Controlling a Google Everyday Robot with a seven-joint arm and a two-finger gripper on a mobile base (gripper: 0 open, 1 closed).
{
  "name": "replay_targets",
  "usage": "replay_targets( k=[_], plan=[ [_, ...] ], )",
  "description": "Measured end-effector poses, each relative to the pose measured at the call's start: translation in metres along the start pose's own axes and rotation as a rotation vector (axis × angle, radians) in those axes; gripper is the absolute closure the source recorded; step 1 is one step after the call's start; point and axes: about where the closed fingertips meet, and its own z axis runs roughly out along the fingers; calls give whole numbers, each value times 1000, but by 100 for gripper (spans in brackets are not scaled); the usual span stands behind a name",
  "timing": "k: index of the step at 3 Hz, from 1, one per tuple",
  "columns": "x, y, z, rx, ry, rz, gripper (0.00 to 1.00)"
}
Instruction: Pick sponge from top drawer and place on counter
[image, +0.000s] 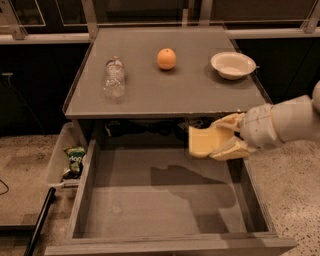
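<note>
Half the job looks done: the gripper (222, 137), right of the frame's middle, is clamped on the sponge (202, 141). The sponge hangs clear above the drawer (150, 210) floor, just under the counter (190, 95) front edge. What is left, by my judgement, is to raise it over that edge and set it on the counter's bare near part, away from the bottle (114, 78), orange (166, 58) and bowl (233, 65) in the upper frame.
</note>
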Motion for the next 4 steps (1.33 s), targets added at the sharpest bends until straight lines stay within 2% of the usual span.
replay_targets(
  k=[1, 2, 3, 4],
  plan=[
    [-33, -44, -57, 64, -19, -38, 100],
    [-33, -45, -57, 64, -19, -39, 100],
    [-33, -66, -47, 86, -30, -47, 100],
    [-29, -108, -30, 92, -49, -59, 100]
  ],
)
